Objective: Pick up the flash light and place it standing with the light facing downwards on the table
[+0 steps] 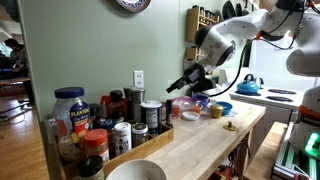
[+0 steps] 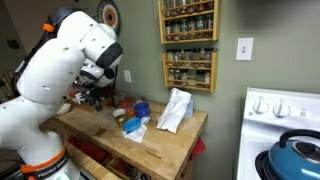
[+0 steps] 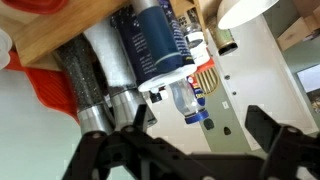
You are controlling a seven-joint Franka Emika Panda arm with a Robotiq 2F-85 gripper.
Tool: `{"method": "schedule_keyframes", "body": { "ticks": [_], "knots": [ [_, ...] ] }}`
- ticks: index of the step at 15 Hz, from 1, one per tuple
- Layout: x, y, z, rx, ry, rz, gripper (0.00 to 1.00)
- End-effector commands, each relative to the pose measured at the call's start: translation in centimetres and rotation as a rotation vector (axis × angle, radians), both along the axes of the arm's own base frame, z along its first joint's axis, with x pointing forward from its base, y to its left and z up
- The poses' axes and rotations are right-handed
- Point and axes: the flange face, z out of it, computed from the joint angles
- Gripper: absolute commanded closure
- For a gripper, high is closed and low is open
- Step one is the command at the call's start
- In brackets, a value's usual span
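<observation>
My gripper hangs open and empty above the table, the pale wood countertop, and points at a crowd of jars and bottles by the wall. In the wrist view, which stands upside down, both fingers are spread apart with nothing between them. Past them are a dark blue-labelled jar and grey shakers. I cannot pick out the flash light among the dark jars in any view. In an exterior view the arm's body hides most of the gripper.
A white bowl sits at the near end of the counter. A pink bowl and a blue bowl lie further along. A white bag lies on the counter. A blue kettle stands on the white stove. Spice racks hang on the wall.
</observation>
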Motion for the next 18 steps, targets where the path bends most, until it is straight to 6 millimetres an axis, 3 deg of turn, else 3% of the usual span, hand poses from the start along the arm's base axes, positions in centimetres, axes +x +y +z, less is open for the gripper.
{"method": "schedule_keyframes", "body": {
  "ticks": [1,7,13,18],
  "knots": [
    [-2.2,0.0,-0.3,-0.156,0.110,-0.044,0.00],
    [-4.1,-0.5,-0.9,-0.351,0.226,-0.106,0.00],
    [-3.6,-1.0,0.4,-0.435,0.233,-0.130,0.00],
    [-3.1,-1.0,1.5,-0.406,0.212,-0.147,0.00]
  ]
}}
